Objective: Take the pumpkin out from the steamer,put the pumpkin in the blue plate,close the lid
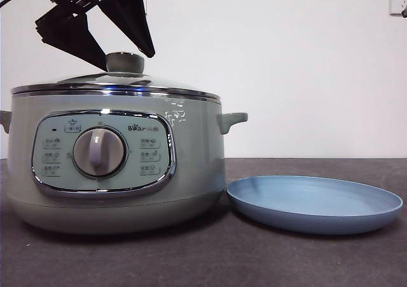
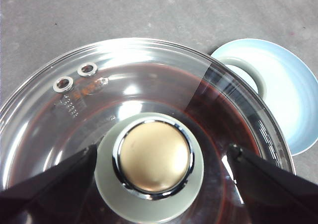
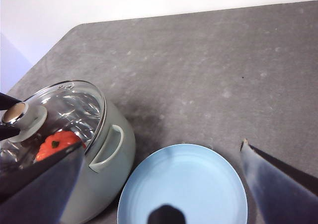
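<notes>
The sage-green steamer [image 1: 114,166] stands at the left with its glass lid [image 1: 114,83] on. Through the glass the orange pumpkin [image 3: 57,143] shows inside the pot. My left gripper [image 1: 127,58] hangs open just over the lid's knob [image 2: 154,157], one black jaw on each side and neither touching it. The blue plate [image 1: 315,204] lies empty on the table, right of the steamer. High above the plate [image 3: 184,184], my right gripper [image 3: 163,144] is open and holds nothing.
The dark grey table [image 3: 208,65] stretches behind and to the right of the plate. A steamer side handle [image 1: 232,119] juts out toward the plate. A white wall [image 1: 305,64] closes the back.
</notes>
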### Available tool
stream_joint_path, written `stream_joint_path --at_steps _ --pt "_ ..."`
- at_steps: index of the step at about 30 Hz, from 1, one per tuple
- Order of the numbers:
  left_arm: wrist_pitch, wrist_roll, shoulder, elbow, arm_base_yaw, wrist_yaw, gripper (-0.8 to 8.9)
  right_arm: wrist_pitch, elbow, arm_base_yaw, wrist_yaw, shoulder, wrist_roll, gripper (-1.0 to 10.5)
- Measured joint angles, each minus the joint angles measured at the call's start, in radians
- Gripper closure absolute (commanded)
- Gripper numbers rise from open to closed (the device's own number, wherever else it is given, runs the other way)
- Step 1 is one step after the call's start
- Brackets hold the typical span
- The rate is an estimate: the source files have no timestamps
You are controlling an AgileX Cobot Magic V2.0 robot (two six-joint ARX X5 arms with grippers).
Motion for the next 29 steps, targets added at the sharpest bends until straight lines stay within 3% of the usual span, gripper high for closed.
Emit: stream_joint_path --at_steps 9,15,29 --pt "-0.018 0.011 0.007 0.0 0.0 0.0 4.22 0.0 0.0 0.0 0.0 0.0 0.0 3.8" --pt "-0.018 0.024 0.007 0.0 0.0 -0.01 8.3 0.0 0.0 0.0 0.0 0.0 0.0 3.8" --pt "0.005 0.045 0.006 0.0 0.0 -0.013 8.22 0.0 0.0 0.0 0.0 0.002 0.026 3.8"
